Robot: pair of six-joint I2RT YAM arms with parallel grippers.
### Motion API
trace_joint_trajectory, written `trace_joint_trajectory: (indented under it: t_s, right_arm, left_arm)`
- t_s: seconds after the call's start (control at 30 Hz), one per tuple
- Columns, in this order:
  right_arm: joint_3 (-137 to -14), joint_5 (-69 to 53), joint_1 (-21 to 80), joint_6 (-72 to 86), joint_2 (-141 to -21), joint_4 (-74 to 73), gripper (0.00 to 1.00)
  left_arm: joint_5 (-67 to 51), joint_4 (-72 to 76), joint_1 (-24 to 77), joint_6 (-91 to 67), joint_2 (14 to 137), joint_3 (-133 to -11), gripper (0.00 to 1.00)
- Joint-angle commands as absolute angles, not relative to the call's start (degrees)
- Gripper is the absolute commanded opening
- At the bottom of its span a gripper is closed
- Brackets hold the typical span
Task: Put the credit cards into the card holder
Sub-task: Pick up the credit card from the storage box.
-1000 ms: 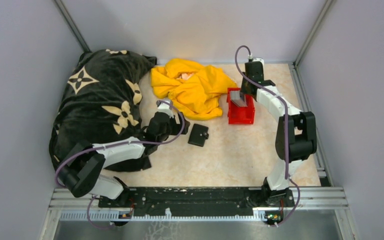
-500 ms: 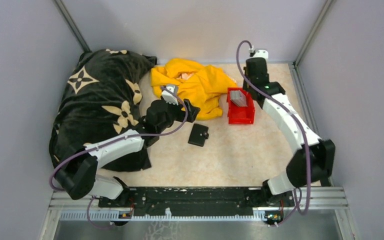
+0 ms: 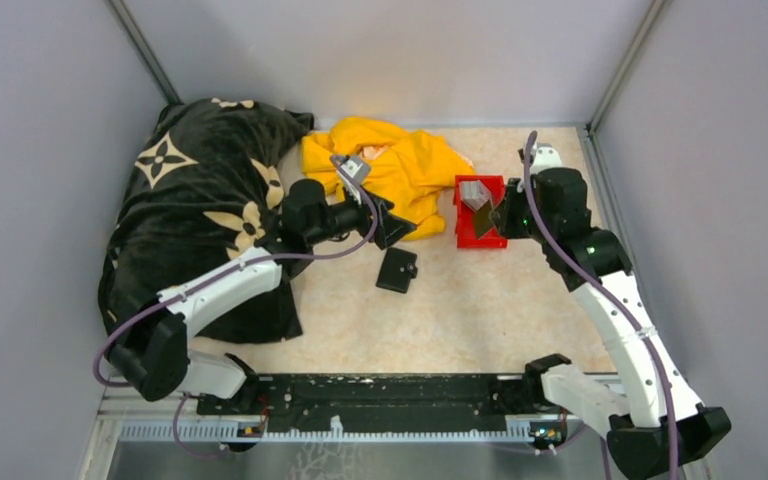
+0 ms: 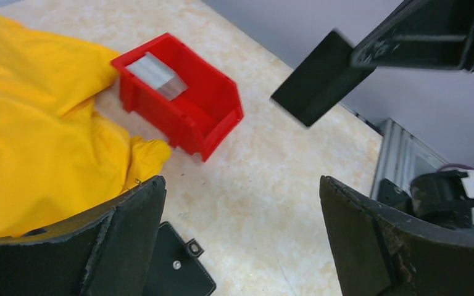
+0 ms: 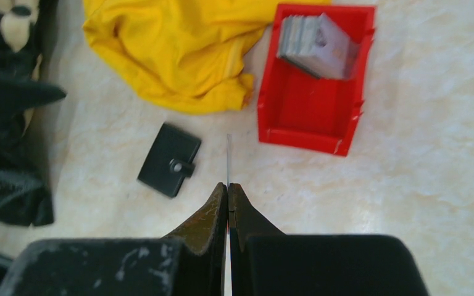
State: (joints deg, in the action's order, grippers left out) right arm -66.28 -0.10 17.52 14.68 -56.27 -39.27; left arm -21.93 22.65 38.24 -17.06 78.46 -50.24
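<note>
we found the left claw (image 3: 388, 226) spread wide and empty, just up-frame of the holder (image 3: 397, 269), which lay flat at centre of the top view. the right claw (image 5: 228, 188) was pinched tight on one card (image 5: 228, 157), seen edge-on. a stack (image 5: 318, 37) of cards leaned inside the red bin (image 5: 302, 111), right of the yellow cloth (image 3: 390, 170).

Grey walls (image 3: 380, 50); beige marbled tbl (image 3: 460, 315)
</note>
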Motion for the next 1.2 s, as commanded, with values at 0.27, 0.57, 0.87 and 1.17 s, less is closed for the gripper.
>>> trace_joint_trajectory:
  t_s: [0.27,0.57,0.87,1.17]
  right_arm:
    - [-55.55,-24.89,17.84,20.26,-47.93,-33.96,0.0]
    - [-51.02,-33.87,17.83,25.05,-50.57,-23.14,0.0]
    - [-49.92,-38.81,17.77,27.23,-54.86,-16.97,0.0]
    - [-50.49,-41.19,17.84,27.33,-59.38,-14.44,0.0]
  left_arm:
    - [-51.16,17.67,35.17,-21.04,89.17,-63.21,0.97]
    - [-59.85,18.87,35.17,-22.53,91.74,-63.03,0.97]
    - [-61.77,16.53,35.17,-20.65,94.33,-64.52,0.92]
    - [-64.6,14.8,35.16,-19.59,97.56,-66.91,0.76]
